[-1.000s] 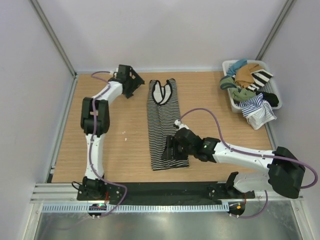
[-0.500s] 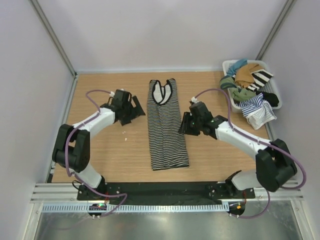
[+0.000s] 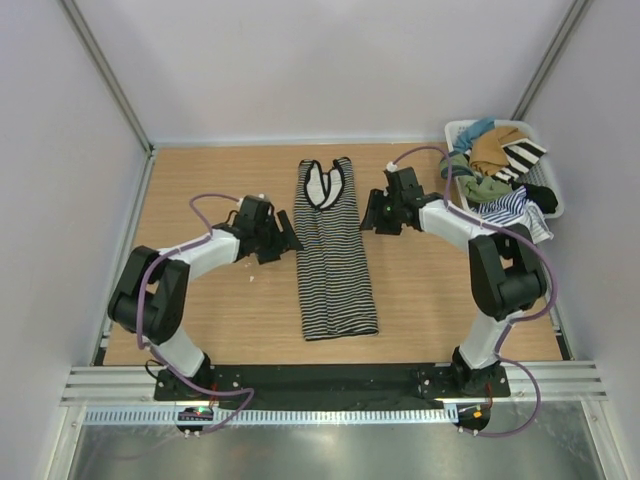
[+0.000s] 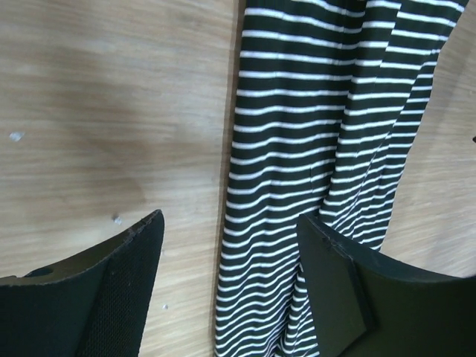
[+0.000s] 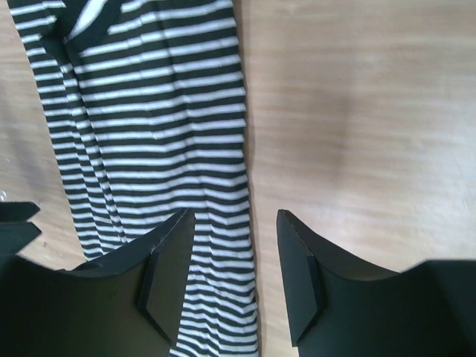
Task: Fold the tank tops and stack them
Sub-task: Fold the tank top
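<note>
A fine black-and-white striped tank top [image 3: 335, 250] lies as a long narrow strip, neckline at the far end, in the middle of the wooden surface [image 3: 220, 320]. The left pincer [image 3: 290, 240], jaws apart, straddles its left edge at mid-length. The right pincer [image 3: 370, 216], jaws also apart, straddles its right edge nearer the neckline.

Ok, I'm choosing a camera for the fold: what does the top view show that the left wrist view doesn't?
Only the top view: the basket of other clothes, the right claw, the whole striped top with its neckline. Only the left wrist: that top's edge, close up, between the open fingers of the left claw. Both: the striped top on the wooden table.
</note>
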`<state>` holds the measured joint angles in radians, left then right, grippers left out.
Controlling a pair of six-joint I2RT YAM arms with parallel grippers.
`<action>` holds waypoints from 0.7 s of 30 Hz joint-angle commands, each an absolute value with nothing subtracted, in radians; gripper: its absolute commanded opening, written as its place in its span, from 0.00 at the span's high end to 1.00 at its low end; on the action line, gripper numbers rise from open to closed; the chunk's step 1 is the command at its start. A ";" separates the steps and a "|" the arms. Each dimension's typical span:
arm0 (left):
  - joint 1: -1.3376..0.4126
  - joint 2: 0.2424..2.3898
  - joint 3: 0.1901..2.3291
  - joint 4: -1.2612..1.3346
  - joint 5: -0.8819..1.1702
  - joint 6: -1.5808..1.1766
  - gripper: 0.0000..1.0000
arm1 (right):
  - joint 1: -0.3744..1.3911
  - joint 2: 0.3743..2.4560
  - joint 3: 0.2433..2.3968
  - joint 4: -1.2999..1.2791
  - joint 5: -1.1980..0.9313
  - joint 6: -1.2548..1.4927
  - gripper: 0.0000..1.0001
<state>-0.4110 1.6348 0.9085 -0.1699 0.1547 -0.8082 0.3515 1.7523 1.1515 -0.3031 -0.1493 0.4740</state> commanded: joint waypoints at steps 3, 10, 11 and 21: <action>-0.423 1.700 0.966 -0.095 0.178 -0.825 0.31 | 0.348 1.845 1.255 -0.281 -0.212 0.463 0.48; -0.428 1.836 1.071 -0.097 0.167 -0.838 0.42 | 0.348 1.954 1.333 -0.287 -0.198 0.477 0.53; -0.428 1.850 1.084 -0.100 0.164 -0.841 0.43 | 0.350 1.962 1.336 -0.287 -0.201 0.477 0.54; -0.420 2.003 1.265 -0.202 0.109 -0.808 0.95 | 0.350 2.048 1.393 -0.261 -0.163 0.505 0.86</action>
